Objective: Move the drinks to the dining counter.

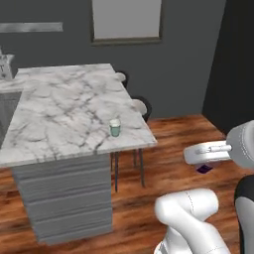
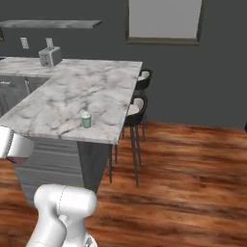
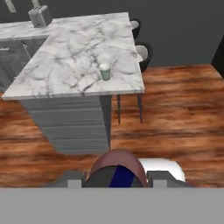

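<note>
Cup: teal cup (image 1: 115,127) stands on the marble worktop (image 1: 59,114), near its edge.
Jaws: clenched on the purple drink (image 3: 116,170), above the wood floor (image 3: 175,109).

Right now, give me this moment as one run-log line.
teal cup: on dining counter, near edge | purple drink: held between fingers, off counter | stools: beside counter

Home kitchen: marble-topped island counter (image 1: 64,114) over grey drawers (image 1: 64,198), bar stools (image 2: 137,108), toaster (image 2: 49,57), wood-plank floor (image 2: 193,173).
</note>
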### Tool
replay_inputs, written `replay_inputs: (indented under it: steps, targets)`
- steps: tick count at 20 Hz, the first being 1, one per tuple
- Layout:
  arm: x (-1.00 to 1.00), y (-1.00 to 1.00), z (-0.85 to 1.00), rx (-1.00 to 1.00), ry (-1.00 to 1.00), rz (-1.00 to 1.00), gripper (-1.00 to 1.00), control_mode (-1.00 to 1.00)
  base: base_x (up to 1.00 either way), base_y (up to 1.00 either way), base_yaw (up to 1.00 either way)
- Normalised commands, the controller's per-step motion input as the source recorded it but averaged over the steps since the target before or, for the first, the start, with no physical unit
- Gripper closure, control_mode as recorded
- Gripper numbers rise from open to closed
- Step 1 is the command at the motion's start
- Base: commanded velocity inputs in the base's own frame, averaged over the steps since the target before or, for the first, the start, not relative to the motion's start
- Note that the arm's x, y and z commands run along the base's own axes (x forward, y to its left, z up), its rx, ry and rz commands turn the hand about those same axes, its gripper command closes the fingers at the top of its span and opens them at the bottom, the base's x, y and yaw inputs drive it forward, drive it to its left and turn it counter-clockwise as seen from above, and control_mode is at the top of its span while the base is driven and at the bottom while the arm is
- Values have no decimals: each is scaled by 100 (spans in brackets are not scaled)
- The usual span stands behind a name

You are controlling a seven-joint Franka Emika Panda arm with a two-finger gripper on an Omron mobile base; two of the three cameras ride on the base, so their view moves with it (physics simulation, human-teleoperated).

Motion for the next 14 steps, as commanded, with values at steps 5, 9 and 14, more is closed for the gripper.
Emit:
replay_inputs:
  steps: [5, 9, 14]
  targets:
    - [0, 0, 0, 0, 0, 0, 100, 100, 87, 100, 29]
    - [0, 0, 0, 0, 0, 0, 100, 100, 90, 98, 15]
    - [0, 0, 0, 0, 0, 0, 100, 100, 73, 20, 7]
